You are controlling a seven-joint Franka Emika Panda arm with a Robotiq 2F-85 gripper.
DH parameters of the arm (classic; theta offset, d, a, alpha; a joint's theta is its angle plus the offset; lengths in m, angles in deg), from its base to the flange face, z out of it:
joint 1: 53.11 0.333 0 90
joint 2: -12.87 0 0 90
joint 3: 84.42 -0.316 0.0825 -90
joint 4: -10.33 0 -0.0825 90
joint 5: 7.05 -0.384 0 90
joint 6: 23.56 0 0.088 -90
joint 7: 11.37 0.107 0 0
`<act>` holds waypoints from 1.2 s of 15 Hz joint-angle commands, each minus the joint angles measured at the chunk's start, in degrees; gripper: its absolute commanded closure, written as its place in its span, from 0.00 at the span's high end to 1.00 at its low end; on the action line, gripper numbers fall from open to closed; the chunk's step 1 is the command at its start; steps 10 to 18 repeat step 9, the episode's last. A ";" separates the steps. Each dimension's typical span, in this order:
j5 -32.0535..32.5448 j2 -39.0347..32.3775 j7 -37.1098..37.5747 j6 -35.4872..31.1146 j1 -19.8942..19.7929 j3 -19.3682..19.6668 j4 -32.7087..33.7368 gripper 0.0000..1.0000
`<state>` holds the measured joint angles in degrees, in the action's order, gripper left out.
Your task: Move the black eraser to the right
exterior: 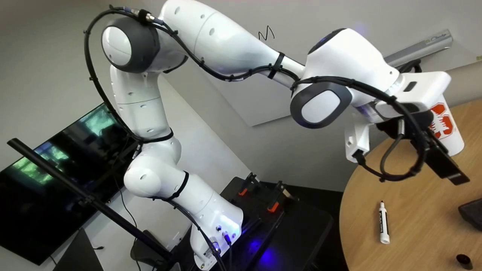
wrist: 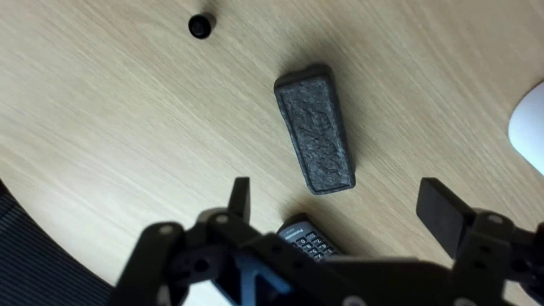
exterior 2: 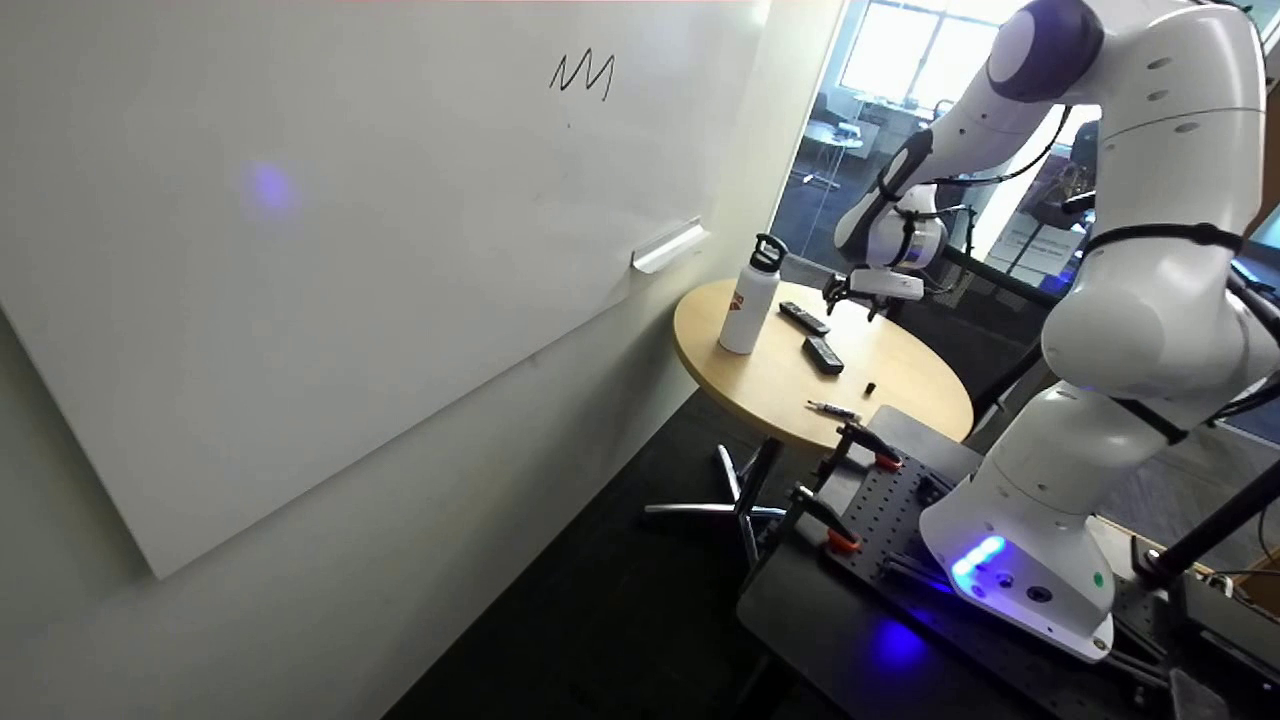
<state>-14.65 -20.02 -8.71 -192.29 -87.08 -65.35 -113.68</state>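
The black eraser (wrist: 316, 131) lies flat on the wooden table, in the middle of the wrist view. In an exterior view the eraser (exterior 2: 822, 355) lies between the white bottle and a small black cap. The eraser (exterior: 472, 213) also shows cut off at the right edge of an exterior view. My gripper (wrist: 334, 197) is open and empty above the table, fingers wide apart. The near end of the eraser appears between the fingertips in the wrist view, with nothing touching it. The gripper (exterior 2: 852, 305) hangs above the table in an exterior view.
A dark Panasonic keypad device (wrist: 304, 238) lies close to the eraser, partly hidden by the gripper. A white bottle (exterior 2: 748, 310) stands near the wall side. A white marker (exterior: 383, 223) and a black cap (wrist: 200, 26) lie on the round table (exterior: 421, 210).
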 commanded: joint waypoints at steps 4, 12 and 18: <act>1.83 14.59 10.96 0.00 15.92 9.37 -15.67 1.00; 7.76 17.85 20.62 0.93 29.28 18.87 -19.71 1.00; 7.76 17.85 20.62 0.93 29.28 18.87 -19.71 1.00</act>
